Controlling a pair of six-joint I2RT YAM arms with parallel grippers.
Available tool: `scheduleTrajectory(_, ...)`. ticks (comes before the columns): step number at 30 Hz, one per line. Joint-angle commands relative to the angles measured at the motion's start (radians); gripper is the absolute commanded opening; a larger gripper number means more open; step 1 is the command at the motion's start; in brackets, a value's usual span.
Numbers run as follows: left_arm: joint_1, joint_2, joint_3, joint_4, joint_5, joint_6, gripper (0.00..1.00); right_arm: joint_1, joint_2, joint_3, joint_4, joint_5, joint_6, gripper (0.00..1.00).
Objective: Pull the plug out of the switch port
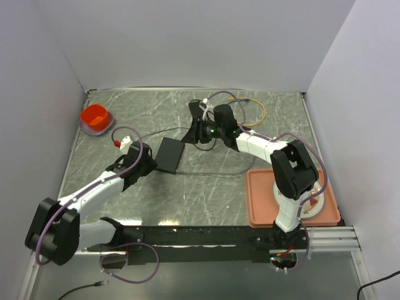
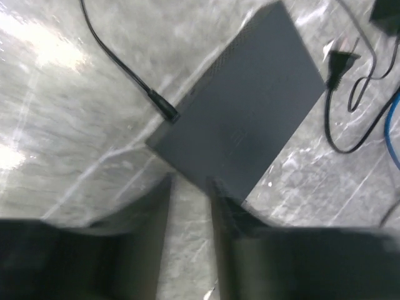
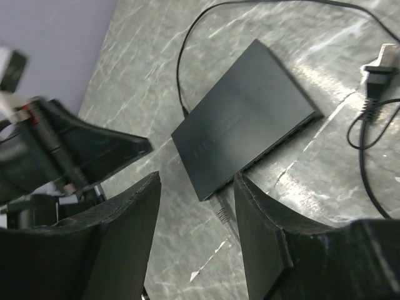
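The switch is a flat matte-black box [image 1: 169, 154] [image 2: 250, 112] [image 3: 244, 119] lying on the marble table. A pale grey plug [image 3: 223, 210] sits in the port in its long side edge, close to a corner. My right gripper [image 3: 195, 178] [image 1: 196, 132] is open above that corner, and the plug shows in the gap right beside one finger [image 3: 262, 231]. My left gripper [image 2: 189, 180] [image 1: 147, 164] is at the same end of the box, narrowly open with only table in the gap. One finger [image 2: 219, 206] overlaps the box's near edge. The grey plug is hidden in the left wrist view.
A thin black lead's plug [image 2: 164, 106] enters the box's other long edge. A loose two-pin mains plug [image 2: 340, 62] [image 3: 378, 65] and a blue cable [image 2: 394, 131] lie beyond. An orange bowl [image 1: 95, 119] stands back left, a salmon tray [image 1: 262, 206] front right.
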Motion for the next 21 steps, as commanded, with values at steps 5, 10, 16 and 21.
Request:
scheduleTrajectory(5,0.007,0.149,0.078,0.078,0.139,0.018,0.07,0.012,0.020,-0.052,0.094,-0.092,-0.055,0.57)
scheduleTrajectory(10,0.007,0.190,0.101,0.118,0.160,0.012,0.06,0.051,0.075,-0.052,0.067,-0.095,-0.104,0.57)
scheduleTrajectory(16,0.008,0.207,0.123,0.134,0.166,0.018,0.06,0.069,0.155,-0.006,0.014,-0.085,-0.147,0.56)
scheduleTrajectory(21,0.008,0.195,0.113,0.138,0.162,0.021,0.14,0.071,0.184,0.000,0.001,-0.098,-0.165,0.57)
